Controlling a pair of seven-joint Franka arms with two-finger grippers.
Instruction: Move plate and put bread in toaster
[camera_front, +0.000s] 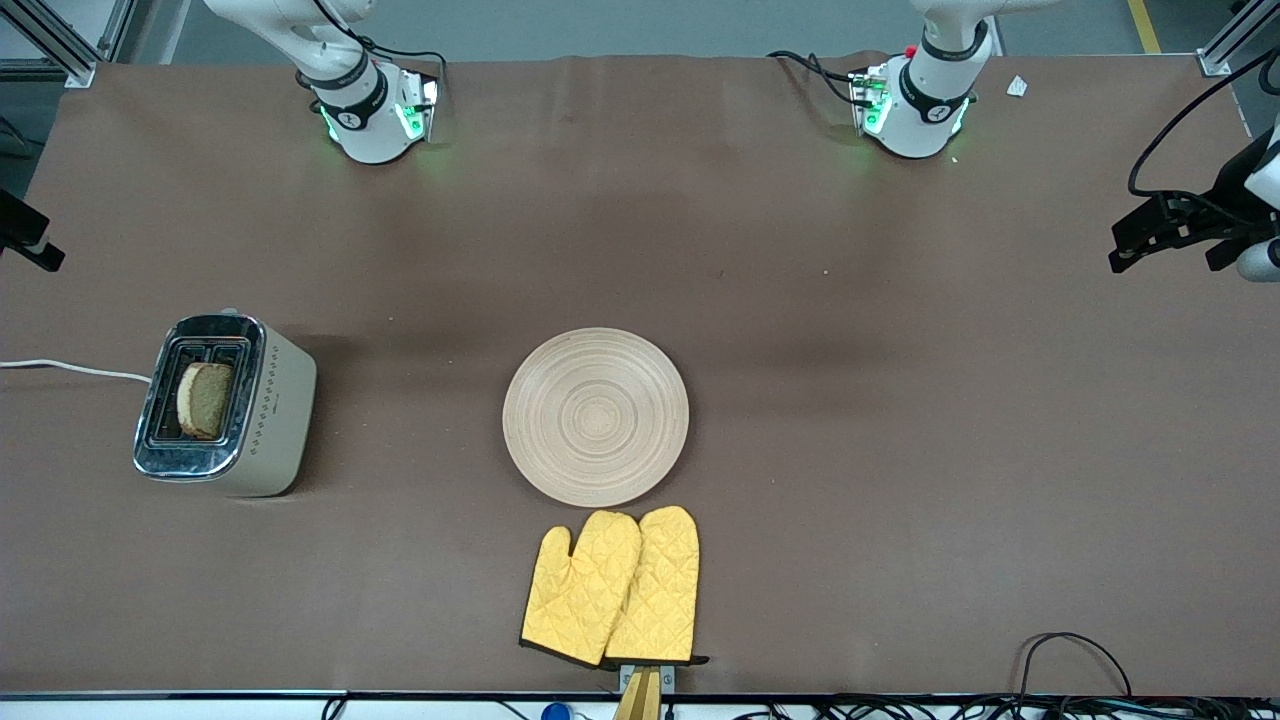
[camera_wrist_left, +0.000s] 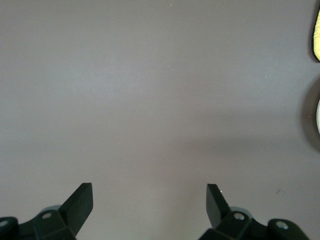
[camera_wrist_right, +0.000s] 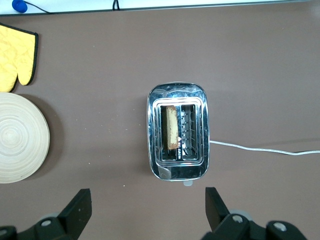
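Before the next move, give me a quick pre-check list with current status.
1. Brown speckled bread slice sits in a slot of the beige chrome-topped toaster: ok.
2. Round pale wooden plate bare, beside the yellow quilted oven mitts: ok.
3. Left gripper open over bare table, holding nothing: ok.
4. Right gripper open above the toaster, holding nothing: ok.
5. White cord lies away from the plate: ok.
6. Toaster lever pressed: cannot tell.

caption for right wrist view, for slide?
Right gripper, jaws open, above toaster with bread in one slot; plate empty.
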